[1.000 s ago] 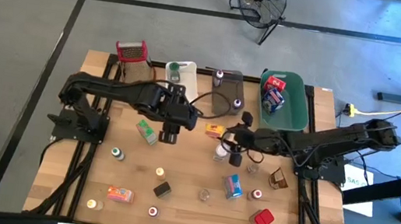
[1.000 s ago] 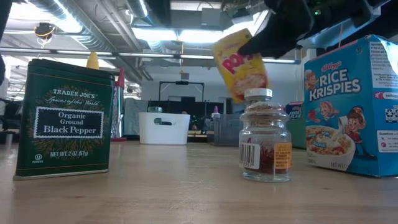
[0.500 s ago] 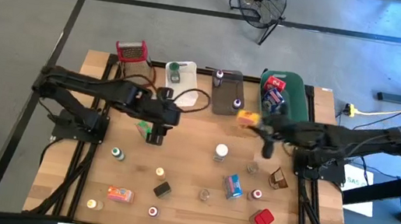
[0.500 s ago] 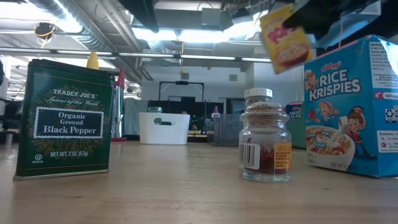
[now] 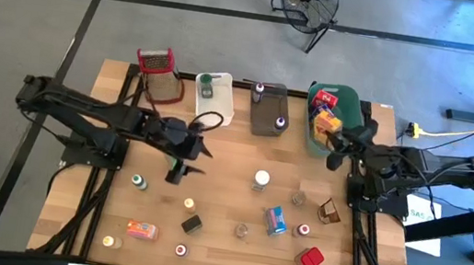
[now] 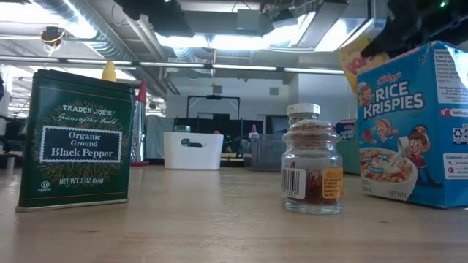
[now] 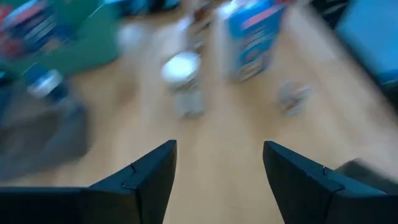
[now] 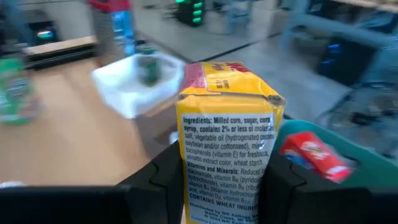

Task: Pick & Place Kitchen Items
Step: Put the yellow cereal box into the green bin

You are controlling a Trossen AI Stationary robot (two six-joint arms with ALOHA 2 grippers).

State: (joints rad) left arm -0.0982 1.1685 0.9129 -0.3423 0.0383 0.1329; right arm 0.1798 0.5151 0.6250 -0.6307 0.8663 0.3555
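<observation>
Right gripper [image 8: 221,186] is clamped on the yellow cereal box [image 8: 229,134], fingers on its two sides, ingredients panel facing the wrist camera. In the high view the box [image 5: 326,123] sits over the green tub [image 5: 353,138] at the far right of the table, above its left half. The tub already holds a red packet [image 8: 309,153] and a few other items. In the low view the box [image 6: 358,58] hangs well above the table, behind the Rice Krispies box [image 6: 417,120].

My read: this is the drop step. To do it well, bring the box fully inside the tub rim before releasing, lower it so it doesn't bounce out, and aim for the bare part rather than stacking on the red packet. Spread the fingers cleanly and lift straight up so the box isn't dragged back out.

Left gripper [image 7: 217,177] is empty, fingers spread apart, hovering over bare wood left of centre, near the grey tub [image 5: 268,115] and white tub [image 5: 221,98]. Left wrist view is motion-blurred, so I can't tell what it's lining up on.

Plenty of items remain on the table: spice jar [image 6: 311,159], pepper tin [image 6: 77,137], red box [image 5: 310,258].
</observation>
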